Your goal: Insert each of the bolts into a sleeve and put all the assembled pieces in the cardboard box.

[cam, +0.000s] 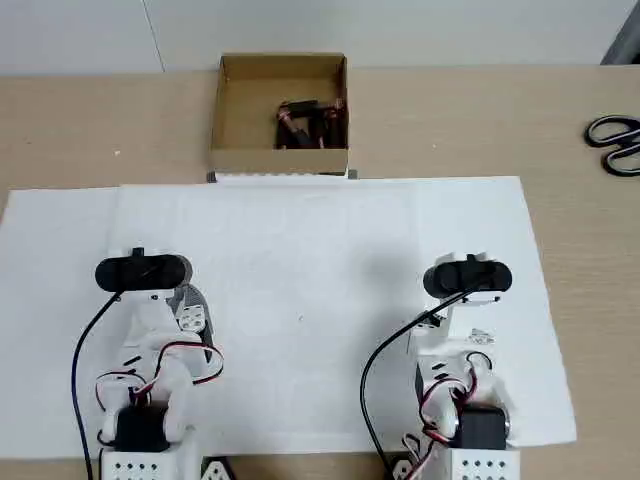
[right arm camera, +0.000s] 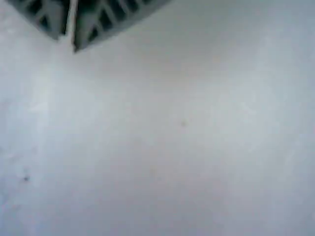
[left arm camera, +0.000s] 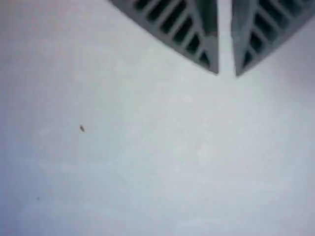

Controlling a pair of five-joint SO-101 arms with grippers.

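The cardboard box [cam: 228, 110] stands open at the far middle of the table. Several dark bolt-and-sleeve pieces [cam: 310, 124] lie together in its right half. My left gripper [left arm camera: 226, 73] hangs shut just above the white sheet [left arm camera: 147, 157], with only a thin slit between its grey ribbed fingers [left arm camera: 189, 32] and nothing held. My right gripper [right arm camera: 70, 43] is also shut and empty over the bare sheet [right arm camera: 187, 147]. In the high view both arms are folded back near the front edge, the left arm [cam: 150, 330] and the right arm [cam: 465, 320], far from the box.
A white sheet [cam: 320, 260] covers most of the wooden table [cam: 90, 120] between the arms and the box. Black-handled scissors [cam: 615, 143] lie at the far right edge, off the sheet.
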